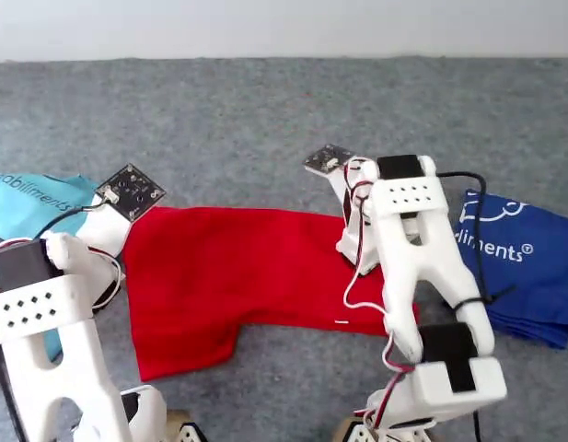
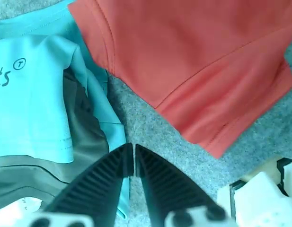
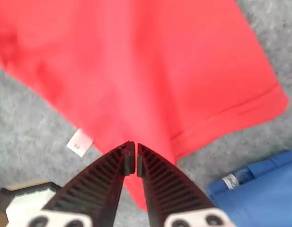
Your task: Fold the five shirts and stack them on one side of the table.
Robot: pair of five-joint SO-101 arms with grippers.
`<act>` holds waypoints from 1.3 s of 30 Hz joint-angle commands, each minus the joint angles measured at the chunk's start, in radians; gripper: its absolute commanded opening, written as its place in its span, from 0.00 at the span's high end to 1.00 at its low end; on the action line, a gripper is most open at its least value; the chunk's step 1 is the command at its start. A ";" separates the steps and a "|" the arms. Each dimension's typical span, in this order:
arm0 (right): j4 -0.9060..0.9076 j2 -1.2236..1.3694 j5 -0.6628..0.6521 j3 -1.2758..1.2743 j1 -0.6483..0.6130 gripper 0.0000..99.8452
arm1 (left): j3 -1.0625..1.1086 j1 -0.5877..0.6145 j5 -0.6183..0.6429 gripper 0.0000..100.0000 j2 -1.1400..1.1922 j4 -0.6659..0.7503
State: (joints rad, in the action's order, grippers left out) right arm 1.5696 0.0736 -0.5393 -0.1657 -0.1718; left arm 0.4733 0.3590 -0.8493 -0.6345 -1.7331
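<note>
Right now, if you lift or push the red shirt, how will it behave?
The red shirt lies flat and thin, so it would probably hang limp and light. On the fuzzy grey table, a push would likely bunch it.

The left arm [image 1: 44, 313] and right arm [image 1: 422, 249] were white plastic with black motor blocks; each carried a grid of small holes; red, black and white cables [image 1: 362, 241] ran down the right arm; a black board [image 1: 130, 191] sat at 1 o'clock from the left arm, a second at 11 o'clock from the right; the left gripper [image 2: 135, 163] and right gripper [image 3: 136, 158] had black ribbed fingers [image 2: 98, 184] on white bases with dark screws [image 2: 183, 218].
</note>
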 commanded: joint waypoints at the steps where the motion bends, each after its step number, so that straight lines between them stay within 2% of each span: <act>1: 0.001 0.062 0.075 -0.012 -0.012 0.99 | -0.001 0.008 0.015 0.98 -0.023 -0.017; 5: 0.058 0.139 0.103 -0.071 -0.016 0.99 | 0.028 0.008 0.078 0.98 -0.025 -0.017; 16: 0.147 0.059 0.107 -0.094 -0.008 0.99 | 0.076 0.008 0.083 0.98 -0.023 0.117; 18: 0.113 -0.002 0.107 -0.092 0.004 0.99 | 0.081 0.008 0.083 0.98 -0.023 0.117; 22: -0.096 -0.105 0.152 -0.092 0.082 0.98 | 0.081 0.008 0.084 0.98 -0.023 0.115; 24: -0.186 -0.105 0.187 -0.081 0.130 0.94 | 0.081 0.008 0.084 0.98 -0.023 0.115; 29: -0.312 0.004 0.262 -0.029 0.182 0.73 | 0.097 0.006 0.084 0.98 -0.021 0.121; 35: -0.309 0.180 0.285 0.178 0.180 0.81 | 0.193 0.008 0.084 0.98 -0.021 0.173; 39: -0.209 0.291 0.292 0.318 0.174 0.83 | 0.211 0.008 0.084 0.98 -0.021 0.190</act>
State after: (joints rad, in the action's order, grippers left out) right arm 1.2996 0.3284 -0.2631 0.0384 -0.0046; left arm 0.6897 0.3590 -0.7679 -0.6345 -1.5597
